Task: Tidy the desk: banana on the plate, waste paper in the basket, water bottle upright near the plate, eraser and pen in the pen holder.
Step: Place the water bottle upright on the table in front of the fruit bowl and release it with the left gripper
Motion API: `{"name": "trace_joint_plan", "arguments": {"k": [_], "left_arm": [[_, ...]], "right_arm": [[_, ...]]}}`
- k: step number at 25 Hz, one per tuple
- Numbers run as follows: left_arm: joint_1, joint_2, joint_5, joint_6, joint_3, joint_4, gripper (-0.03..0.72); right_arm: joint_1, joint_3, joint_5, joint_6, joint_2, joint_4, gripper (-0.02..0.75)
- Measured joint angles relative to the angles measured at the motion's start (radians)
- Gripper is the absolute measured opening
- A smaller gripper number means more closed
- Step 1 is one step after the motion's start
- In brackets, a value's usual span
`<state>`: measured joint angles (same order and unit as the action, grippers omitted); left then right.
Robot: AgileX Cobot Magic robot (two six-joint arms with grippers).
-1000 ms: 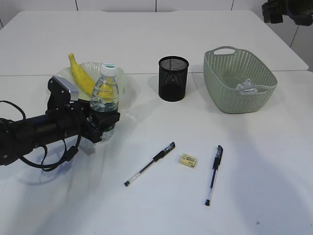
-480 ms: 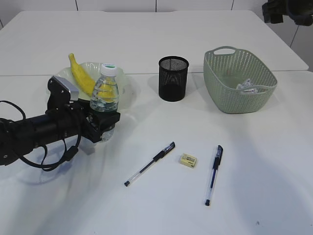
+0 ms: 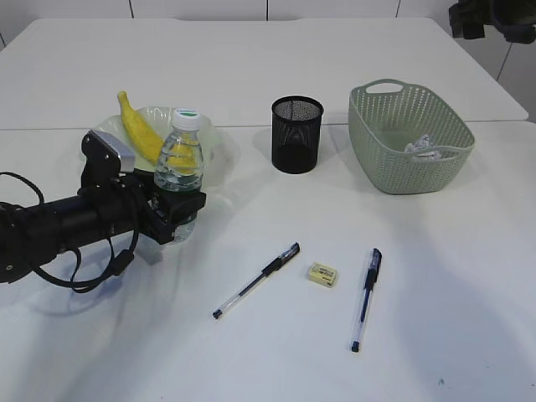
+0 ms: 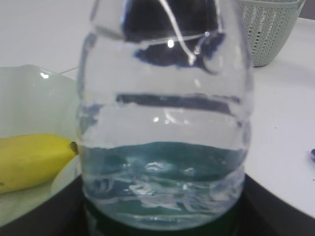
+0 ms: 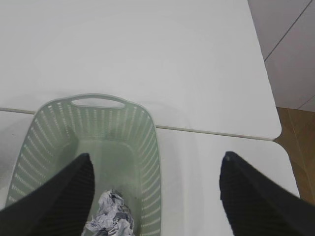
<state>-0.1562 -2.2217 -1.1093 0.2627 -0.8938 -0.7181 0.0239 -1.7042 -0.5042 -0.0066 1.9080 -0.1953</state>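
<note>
i count three of the jobs as looking done from here. the banana lies on the plate at the far left of the surface. a ball of waste paper sits inside the basket at the far right; my right wrist view shows the same crumpled paper on the basket floor. the water bottle stands upright, just beside the near edge of the plate, which is where i want it.

my left gripper is down around the lower part of the bottle. its jaws stand fairly wide on either side of the bottle, but in my wrist view i can't make out whether they touch it or stand clear, so i won't call it held or let go. my right gripper hangs above the basket with its jaws wide apart and nothing between them.

what's left is the pen holder, in the middle at the far side. nothing shows above its rim. the eraser lies flat on the near surface, between two pens: one pen to its left, lying at a slant, and another pen to its right. all three are apart from each other and well apart from the holder.
</note>
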Motion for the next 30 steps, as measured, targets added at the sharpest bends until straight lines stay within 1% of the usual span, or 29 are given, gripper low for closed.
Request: {"name": "trace_joint_plan", "arguments": {"k": [9, 23, 30], "left_arm": [[0.0, 0.0, 0.0, 0.0, 0.0, 0.0, 0.479], [0.0, 0.0, 0.0, 0.0, 0.0, -0.024, 0.484], [0.0, 0.01, -0.021, 0.0, -0.004, -0.03, 0.534]], "right_arm": [[0.0, 0.0, 0.006, 0.0, 0.0, -0.006, 0.587], [0.0, 0.0, 0.009, 0.0, 0.0, -0.009, 0.587], [0.0, 0.0, 0.011, 0.0, 0.0, -0.009, 0.587]]}}
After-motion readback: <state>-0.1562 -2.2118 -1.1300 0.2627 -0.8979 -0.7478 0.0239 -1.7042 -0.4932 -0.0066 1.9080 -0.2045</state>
